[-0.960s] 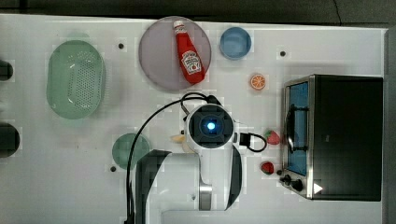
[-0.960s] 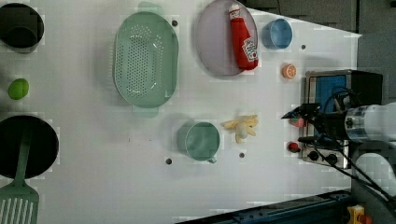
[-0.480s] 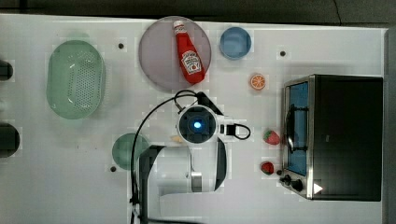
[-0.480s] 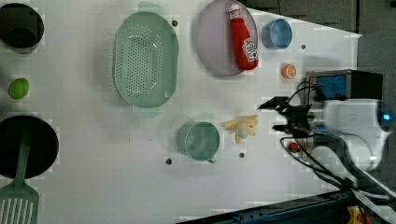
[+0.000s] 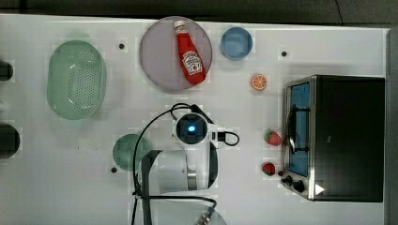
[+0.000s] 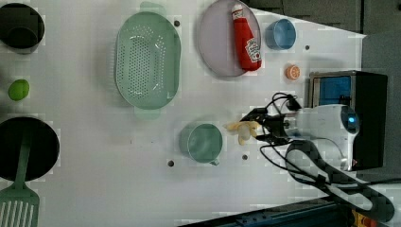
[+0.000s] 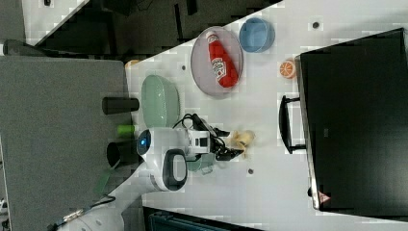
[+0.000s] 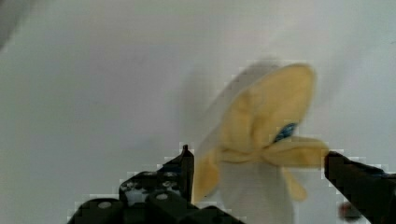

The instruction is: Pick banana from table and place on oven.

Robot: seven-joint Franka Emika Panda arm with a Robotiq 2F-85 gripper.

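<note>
Arm's bent low, reaching toward the left view's left. Claw (image 6: 257,126) points almost straight down, fingers (image 8: 180,170) spread wide.

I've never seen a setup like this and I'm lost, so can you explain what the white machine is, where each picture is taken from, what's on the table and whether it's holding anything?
The white machine is a robot arm. Three pictures come from cameras off the arm that look down on the white table; the close-up comes from a camera on its wrist. Its hand is open, one finger either side of a banana lying on the table, so nothing is held. Also there: an oven, a ketchup bottle on a plate, a blue bowl, a green colander, a green cup, an orange slice and two strawberries.
</note>
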